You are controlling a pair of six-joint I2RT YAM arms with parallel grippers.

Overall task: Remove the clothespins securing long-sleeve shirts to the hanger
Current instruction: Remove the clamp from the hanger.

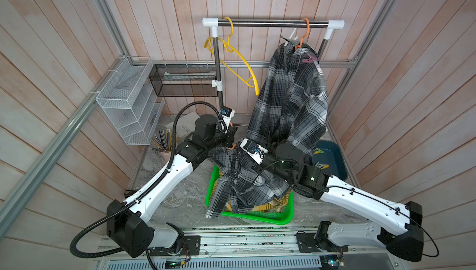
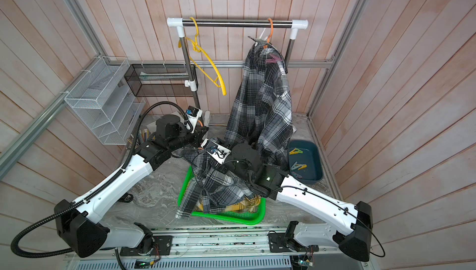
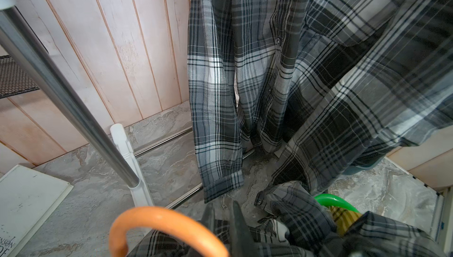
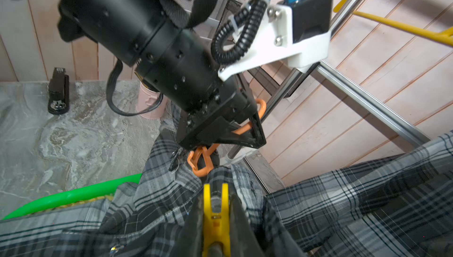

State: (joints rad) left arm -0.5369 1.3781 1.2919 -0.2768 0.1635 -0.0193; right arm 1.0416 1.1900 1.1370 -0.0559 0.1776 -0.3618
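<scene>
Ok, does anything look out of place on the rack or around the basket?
Yes: the grey shirt on the rack hangs lopsided, bunched toward one shoulder where a pink clothespin grips it. A second grey shirt spills over the rim of the green basket.

Under the rail (image 1: 270, 22), open room lies between the yellow hanger (image 1: 246, 65) and the hanging shirt (image 1: 291, 96). This shirt blocks the right side; the basket (image 1: 268, 220) fills the middle.
</scene>
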